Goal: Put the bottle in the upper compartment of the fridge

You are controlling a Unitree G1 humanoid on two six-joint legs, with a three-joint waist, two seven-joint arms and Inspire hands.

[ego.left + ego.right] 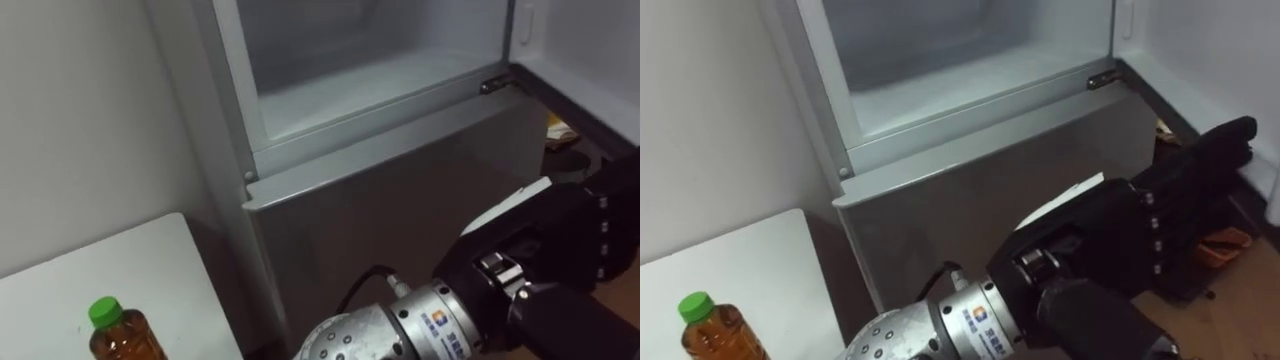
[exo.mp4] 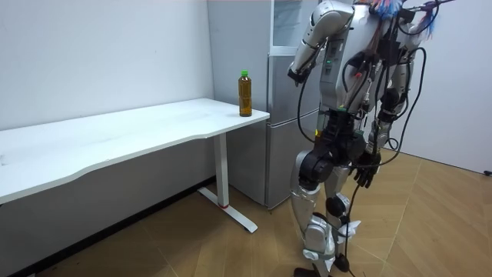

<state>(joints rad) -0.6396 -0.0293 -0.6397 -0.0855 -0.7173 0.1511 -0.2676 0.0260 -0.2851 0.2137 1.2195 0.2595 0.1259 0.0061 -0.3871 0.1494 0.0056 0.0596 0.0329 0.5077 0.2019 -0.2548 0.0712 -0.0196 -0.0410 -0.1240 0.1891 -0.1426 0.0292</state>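
Bottle (image 1: 118, 335): upright at counter (image 1: 60, 290) corner, ungrasped, within reach beside fridge. Upper fridge compartment (image 1: 380, 70): open, apparently ready for loading. Left hand (image 1: 1140, 225): fingers straight, empty, before closed lower door (image 1: 400, 200). Right hand (image 2: 365, 173): hanging idle, fingers relaxed.

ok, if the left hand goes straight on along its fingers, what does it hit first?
Probably the open upper fridge door: the left hand points up and right toward its lower edge. Depth is unclear; it may pass underneath.
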